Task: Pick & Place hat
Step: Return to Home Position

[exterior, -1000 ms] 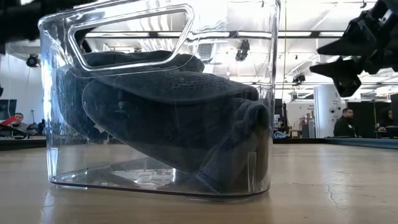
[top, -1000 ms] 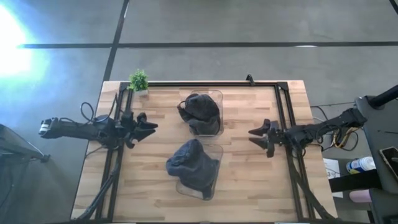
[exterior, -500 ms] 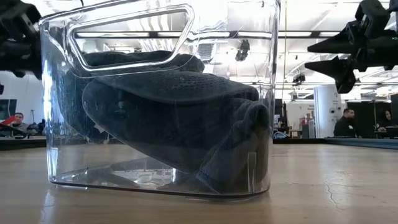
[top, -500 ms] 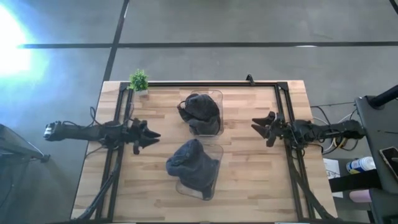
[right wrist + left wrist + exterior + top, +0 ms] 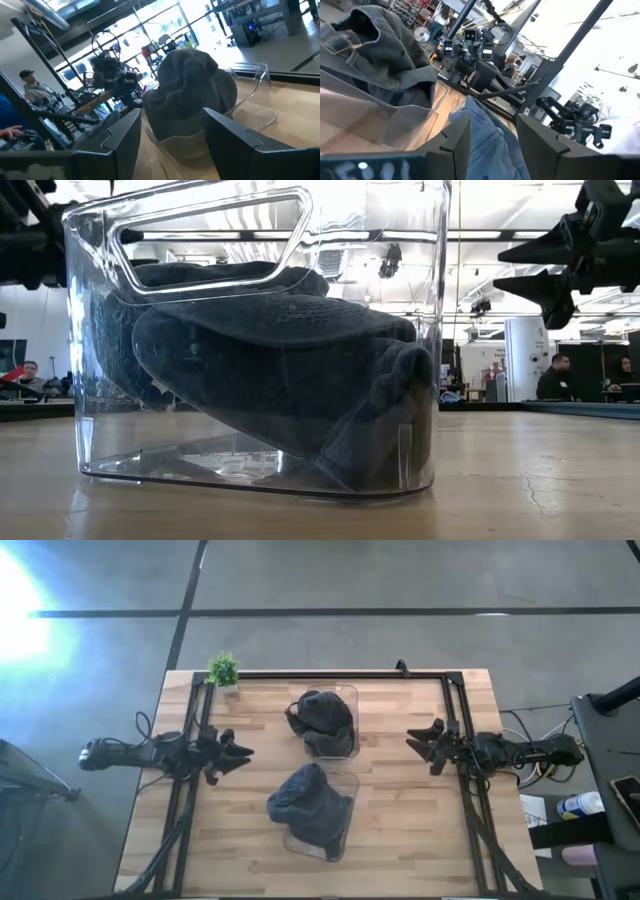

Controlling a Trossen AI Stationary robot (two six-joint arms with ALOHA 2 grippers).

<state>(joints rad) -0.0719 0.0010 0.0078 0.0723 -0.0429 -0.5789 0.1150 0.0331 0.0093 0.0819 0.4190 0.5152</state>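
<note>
Two clear plastic bins stand mid-table, and a hat lies inside each: the dark grey far hat (image 5: 322, 718) and the blue near hat (image 5: 310, 802). The near hat (image 5: 270, 370) rests on its bin's floor and fills the low view. My left gripper (image 5: 241, 751) is open and hovers to the left of the bins. My right gripper (image 5: 414, 745) (image 5: 522, 268) is open and hovers to their right. Both point level toward the bins and touch nothing. Beyond its fingers, the left wrist view shows a grey hat (image 5: 380, 55). The right wrist view shows a hat (image 5: 190, 92) in its bin.
A small potted plant (image 5: 223, 670) stands at the table's far left corner. A black frame (image 5: 330, 675) runs along the far edge and down both sides. Bare wood lies between each gripper and the bins. People (image 5: 552, 380) are in the room behind.
My right gripper has moved a little toward the far edge and risen slightly, while its arm has stretched out flatter. My left arm has settled lower, and its gripper has stayed to the left of the bins. Both hats and both bins have kept still.
</note>
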